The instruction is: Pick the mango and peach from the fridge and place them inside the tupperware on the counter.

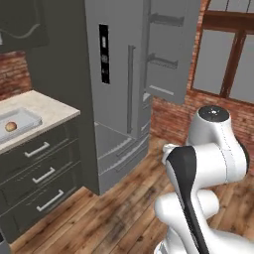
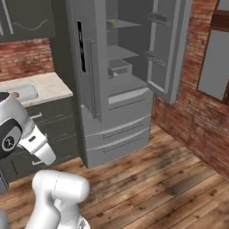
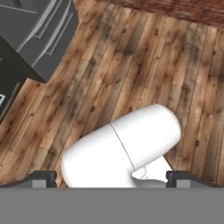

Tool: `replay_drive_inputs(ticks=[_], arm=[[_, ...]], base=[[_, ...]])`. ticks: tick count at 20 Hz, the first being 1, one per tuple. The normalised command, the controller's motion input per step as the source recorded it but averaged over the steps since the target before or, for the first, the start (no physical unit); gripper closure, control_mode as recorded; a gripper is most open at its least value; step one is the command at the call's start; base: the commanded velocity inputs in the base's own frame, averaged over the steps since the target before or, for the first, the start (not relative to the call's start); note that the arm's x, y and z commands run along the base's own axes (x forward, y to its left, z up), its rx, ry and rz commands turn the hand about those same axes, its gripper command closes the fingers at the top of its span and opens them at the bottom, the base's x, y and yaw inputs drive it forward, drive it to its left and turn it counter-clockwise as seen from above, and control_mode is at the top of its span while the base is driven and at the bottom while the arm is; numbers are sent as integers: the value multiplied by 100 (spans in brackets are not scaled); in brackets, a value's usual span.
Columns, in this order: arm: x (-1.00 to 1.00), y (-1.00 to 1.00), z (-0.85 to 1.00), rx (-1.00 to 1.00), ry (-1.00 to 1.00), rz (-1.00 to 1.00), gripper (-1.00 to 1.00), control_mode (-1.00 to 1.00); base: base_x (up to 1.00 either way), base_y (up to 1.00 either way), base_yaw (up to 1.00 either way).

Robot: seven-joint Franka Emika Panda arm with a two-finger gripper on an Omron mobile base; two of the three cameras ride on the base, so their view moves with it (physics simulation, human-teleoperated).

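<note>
peach (image 1: pixel 10 126) sits in tupperware (image 1: pixel 25 119) on counter (image 1: pixel 49 110), left of fridge (image 2: pixel 125 89). fridge rt door open w/ shelves showing; sm yellow-green item on top shelf (image 2: pixel 112 22), maybe mango, too small to tell. gripper (image 3: pixel 111 177) points at wood floor (image 3: pixel 144 65), fingertips wide apart, holding nothing.

A wooden plank floor (image 1: pixel 124 213) lies under a red brick wall (image 2: pixel 197 120). Dark grey cabinets (image 1: pixel 39 176) with pale handles stand at the left. A window (image 1: pixel 225 54) is in the wall.
</note>
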Motion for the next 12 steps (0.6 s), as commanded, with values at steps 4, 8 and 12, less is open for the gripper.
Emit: replay_drive_inputs(ticks=[4,8,12], arm=[[0,0,0,0,0,0,-100,100],[0,0,0,0,0,0,-100,100],[0,0,0,0,0,0,-100,100]], base=[[-4,-89,-5],[24,-86,0],[49,-76,4]])
